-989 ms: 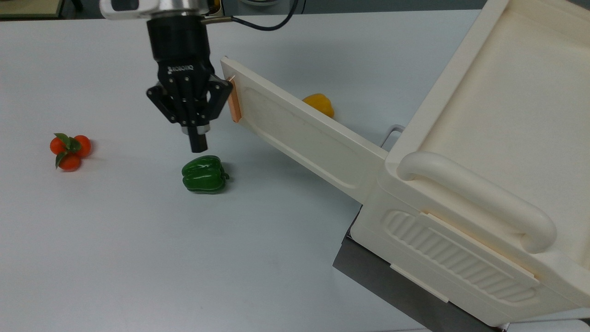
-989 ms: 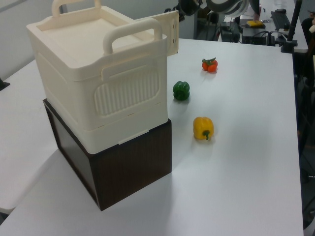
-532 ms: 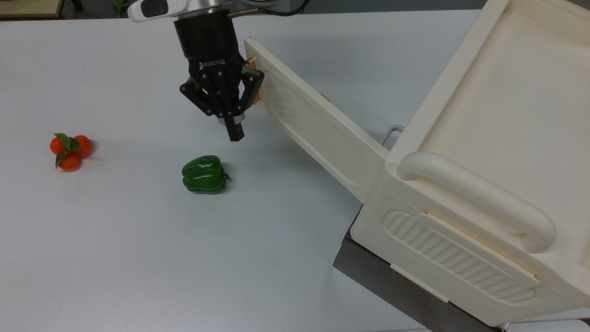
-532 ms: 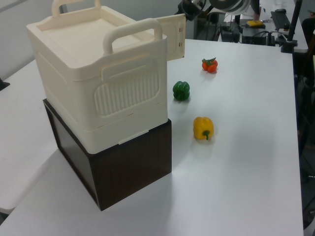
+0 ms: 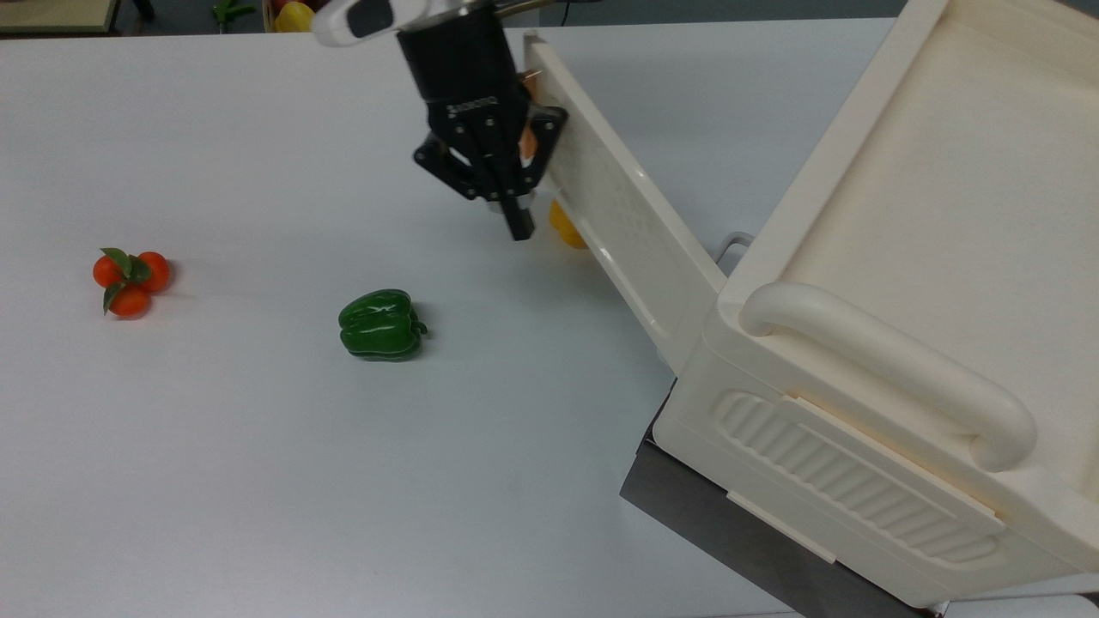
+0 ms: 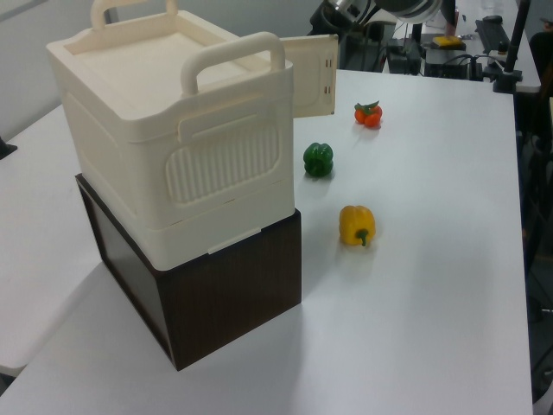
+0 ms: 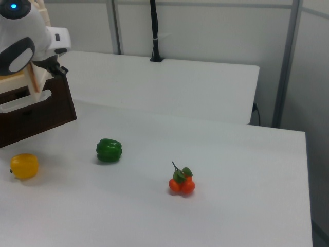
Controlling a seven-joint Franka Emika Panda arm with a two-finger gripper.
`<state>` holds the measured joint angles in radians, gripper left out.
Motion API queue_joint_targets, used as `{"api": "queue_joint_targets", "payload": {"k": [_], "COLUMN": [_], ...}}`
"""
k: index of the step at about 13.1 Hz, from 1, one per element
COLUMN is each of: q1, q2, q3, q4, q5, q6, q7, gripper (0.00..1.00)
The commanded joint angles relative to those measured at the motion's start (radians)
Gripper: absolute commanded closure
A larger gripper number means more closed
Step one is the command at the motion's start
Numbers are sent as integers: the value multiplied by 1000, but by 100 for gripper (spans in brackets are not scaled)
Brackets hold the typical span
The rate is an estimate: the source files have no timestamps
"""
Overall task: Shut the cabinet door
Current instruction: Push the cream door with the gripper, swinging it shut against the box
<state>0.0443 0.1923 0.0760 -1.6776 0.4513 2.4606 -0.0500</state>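
The gripper (image 5: pixel 519 225), fingers closed and holding nothing, presses sideways against the copper handle end of the cabinet door (image 5: pixel 631 232), which stands partly open from the cream cabinet (image 5: pixel 893 257) above the desk (image 5: pixel 258 446).

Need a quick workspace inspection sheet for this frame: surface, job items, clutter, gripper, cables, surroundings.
Surface: white table, bare apart from the items below.
Job's things: cabinet door part open, swung out from the cream cabinet; cabinet sits on a dark brown box.
Clutter: green pepper, yellow pepper, cluster of small orange fruits with leaves, all loose on the table, apart from each other.
Gripper: gripper fingers shut, pointing down, its body against the door's free end by the copper handle.
Cables: black cable rising at the back table.
Surroundings: cluttered desk in the left view's background; grey partition walls.
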Motion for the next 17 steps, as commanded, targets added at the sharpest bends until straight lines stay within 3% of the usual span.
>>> {"api": "queue_joint_targets", "payload": {"k": [1, 6, 12, 17], "q1": [5, 14, 34, 74], "q2": [-34, -34, -28, 12], "q3": [30, 71, 160, 186], "q4": [-34, -34, -31, 25], "q5": [15, 15, 6, 3], "q6": [-38, -55, -39, -25], "q7": [-2, -1, 42, 42], "gripper": [100, 100, 100, 100]}}
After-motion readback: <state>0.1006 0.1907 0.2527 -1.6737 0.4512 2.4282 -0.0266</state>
